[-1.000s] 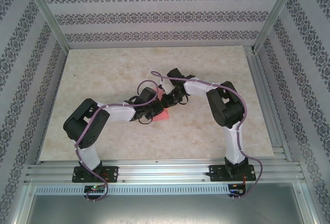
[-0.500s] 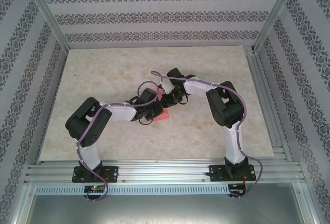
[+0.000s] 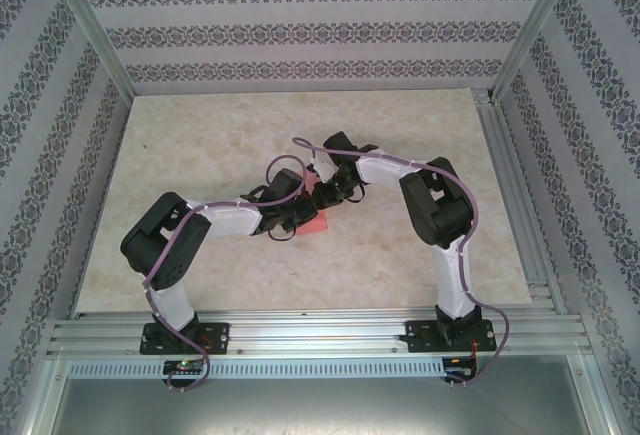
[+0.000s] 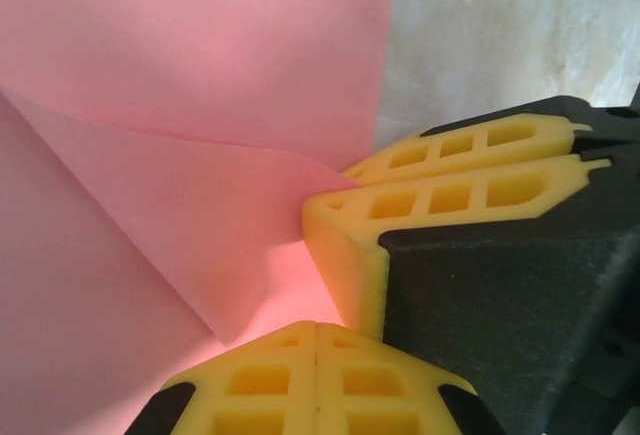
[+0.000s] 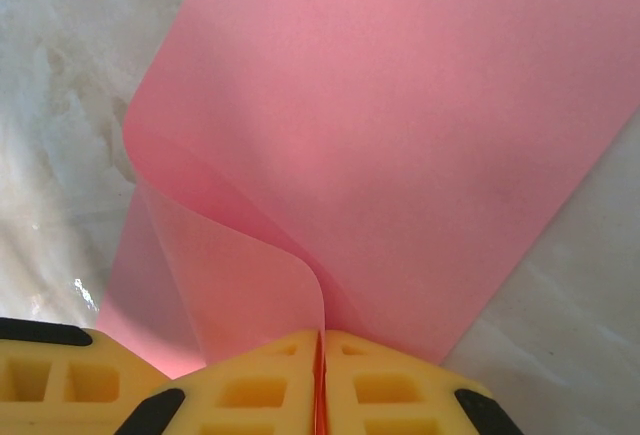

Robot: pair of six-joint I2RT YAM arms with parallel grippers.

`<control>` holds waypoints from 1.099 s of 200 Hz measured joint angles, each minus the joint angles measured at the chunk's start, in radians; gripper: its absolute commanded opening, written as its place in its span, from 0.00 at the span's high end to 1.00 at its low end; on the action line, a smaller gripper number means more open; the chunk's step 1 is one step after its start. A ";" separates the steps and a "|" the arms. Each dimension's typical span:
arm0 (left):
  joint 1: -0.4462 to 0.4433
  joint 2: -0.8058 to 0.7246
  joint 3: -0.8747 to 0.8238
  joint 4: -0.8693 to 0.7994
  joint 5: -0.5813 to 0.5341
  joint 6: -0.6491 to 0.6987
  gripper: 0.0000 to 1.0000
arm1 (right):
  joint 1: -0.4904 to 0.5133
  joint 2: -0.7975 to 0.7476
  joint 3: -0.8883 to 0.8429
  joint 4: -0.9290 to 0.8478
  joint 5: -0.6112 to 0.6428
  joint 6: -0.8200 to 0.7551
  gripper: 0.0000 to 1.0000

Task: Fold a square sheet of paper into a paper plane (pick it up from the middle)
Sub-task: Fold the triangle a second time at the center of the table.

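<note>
We judge an early fold is in hand: right gripper [image 5: 321, 343] pinches the curled sheet [image 5: 400, 135], left gripper [image 4: 316, 337] is nearly closed; next we flatten the crease.

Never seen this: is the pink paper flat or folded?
Partly folded: the square sheet of paper curls back over itself where the right gripper pinches it.

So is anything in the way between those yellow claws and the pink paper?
Nothing visible is. The right gripper is shut on a curled-over part of the pink sheet, and the left gripper, nearly shut, sits right at the sheet's folded flap.
</note>
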 measured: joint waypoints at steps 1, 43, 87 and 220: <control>0.000 0.000 0.000 0.000 0.000 -0.001 0.99 | 0.000 0.000 0.000 0.000 0.000 0.000 0.90; -0.001 0.010 -0.011 0.035 0.011 -0.030 1.00 | 0.000 0.001 0.002 -0.001 0.000 -0.011 0.90; -0.002 0.020 -0.013 0.056 0.011 -0.051 1.00 | -0.005 0.001 0.002 -0.001 0.003 -0.022 0.90; -0.027 0.014 -0.061 0.109 0.009 -0.081 1.00 | -0.004 0.003 0.007 -0.007 0.003 -0.022 0.90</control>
